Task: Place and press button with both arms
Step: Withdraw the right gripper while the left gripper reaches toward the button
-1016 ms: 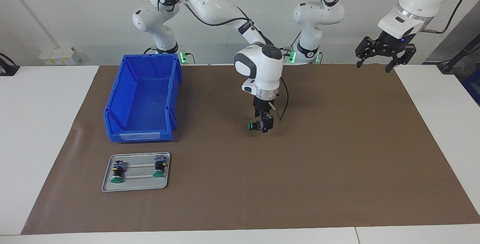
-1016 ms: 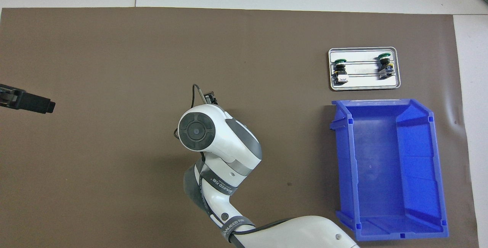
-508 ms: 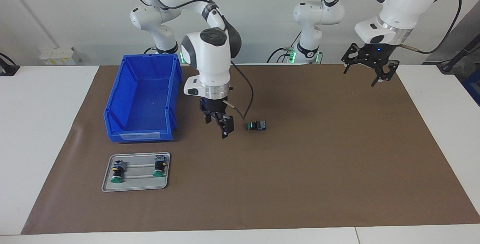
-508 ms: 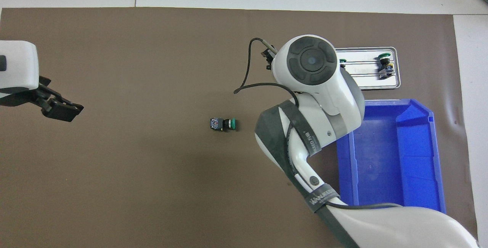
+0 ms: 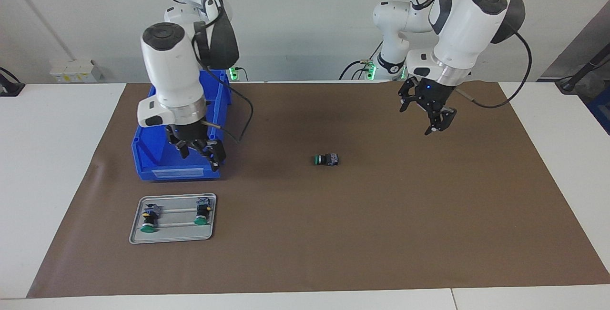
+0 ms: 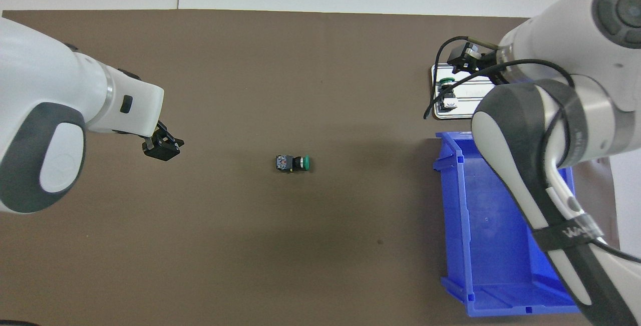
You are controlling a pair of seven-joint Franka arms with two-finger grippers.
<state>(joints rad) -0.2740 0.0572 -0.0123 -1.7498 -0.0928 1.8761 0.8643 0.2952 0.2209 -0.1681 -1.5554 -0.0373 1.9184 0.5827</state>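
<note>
Mat (image 5: 429, 234), brown, covers most of the table. On it, toward the right arm's end, sits a blue bin (image 5: 157, 162), and farther from the robots a metal tray (image 5: 138, 238). The facing view shows two buttons on the tray; overhead the right arm hides all but one. Right gripper (image 5: 198, 150) hangs over the bin's front edge, jaws wide and empty, seen in both views. Left gripper (image 5: 431, 115) hovers over bare mat, also spread and empty; overhead the wrist hides part of it. The button (image 5: 326, 159) (image 6: 293, 163) lies on its side mid-mat, untouched, green cap toward the bin.
</note>
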